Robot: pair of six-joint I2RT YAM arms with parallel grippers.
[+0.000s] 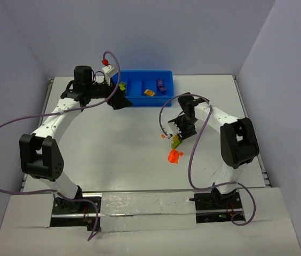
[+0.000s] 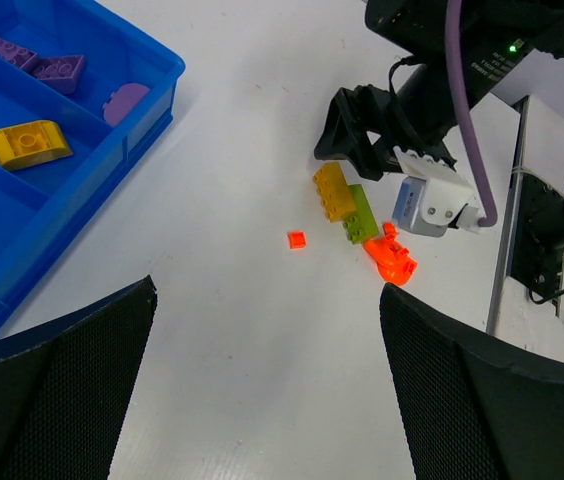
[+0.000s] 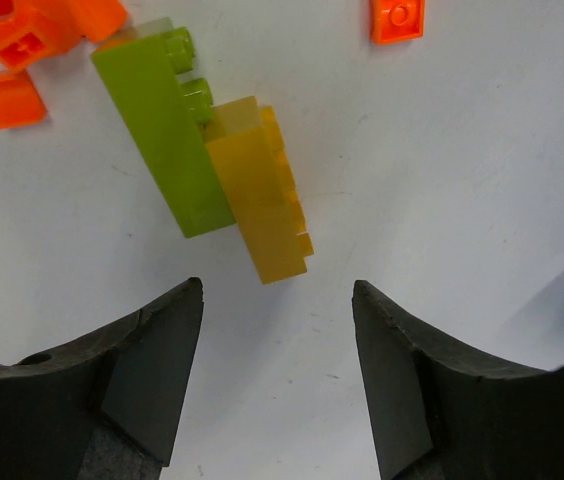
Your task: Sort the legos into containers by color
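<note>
While purple legos (image 2: 57,68) lie in the bin (image 2: 92,175), my left tool (image 2: 267,300) and right tool (image 3: 277,290) gape empty; green-yellow stack (image 3: 207,170) unsorted.

The left arm (image 1: 60,114) rises from its base at the 7 o'clock edge of the desk (image 1: 129,165), folds at a low elbow and stretches toward 1 o'clock. The left gripper (image 1: 119,99) is far out, its fingers (image 2: 72,380) spread wide with nothing between them. The right arm (image 1: 236,141) stands up from its base at 5 o'clock, bends at the elbow and reaches toward 10 o'clock. The right gripper (image 1: 176,140) points down close above the desk, its fingers (image 3: 152,370) parted and gripping nothing.
</note>
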